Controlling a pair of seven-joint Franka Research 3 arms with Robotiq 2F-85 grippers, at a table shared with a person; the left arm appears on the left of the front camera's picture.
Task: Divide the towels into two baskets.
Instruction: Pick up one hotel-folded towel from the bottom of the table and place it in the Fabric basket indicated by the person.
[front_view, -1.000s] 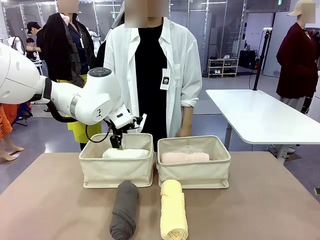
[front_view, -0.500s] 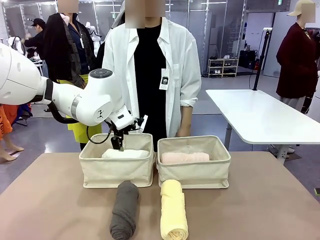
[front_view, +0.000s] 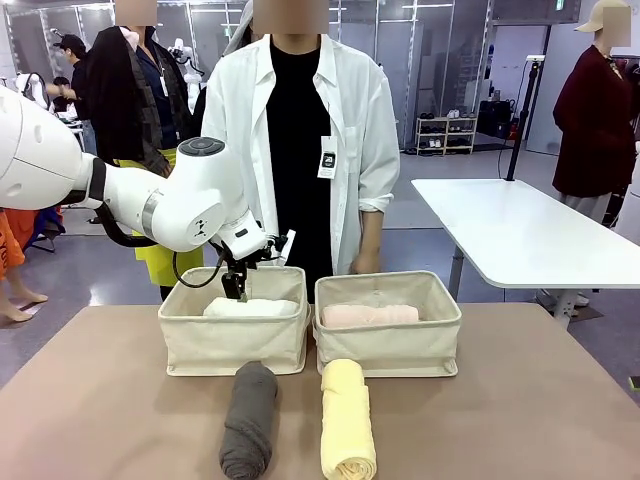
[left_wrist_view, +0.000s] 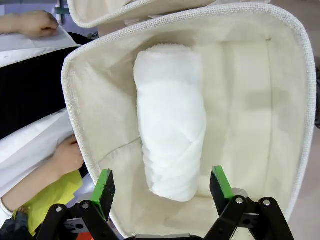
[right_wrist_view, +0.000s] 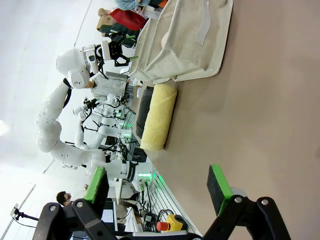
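Front view: The left gripper (front_view: 233, 285) hangs just over the middle of the left basket (front_view: 232, 350). The white towel (front_view: 252, 307) lies in that basket. The pink towel (front_view: 370, 315) lies in the right basket (front_view: 390, 352). The two baskets stand close side by side. The grey towel (front_view: 248, 418) and the yellow towel (front_view: 347, 420) lie on the table (front_view: 520, 400), just in front of the baskets, next to each other but apart. A person (front_view: 300, 130) stands behind the baskets.

Left wrist view: The left gripper's fingers are spread wide and hold nothing. The white towel lies below them, along the middle of the basket's floor. The person's hand (left_wrist_view: 67, 155) is just outside the basket's wall.

Right wrist view: The right gripper (right_wrist_view: 158, 182) has its fingers spread wide and holds nothing. It is over bare table. Farther off lies the yellow towel, with the grey towel just behind it and a basket past them.
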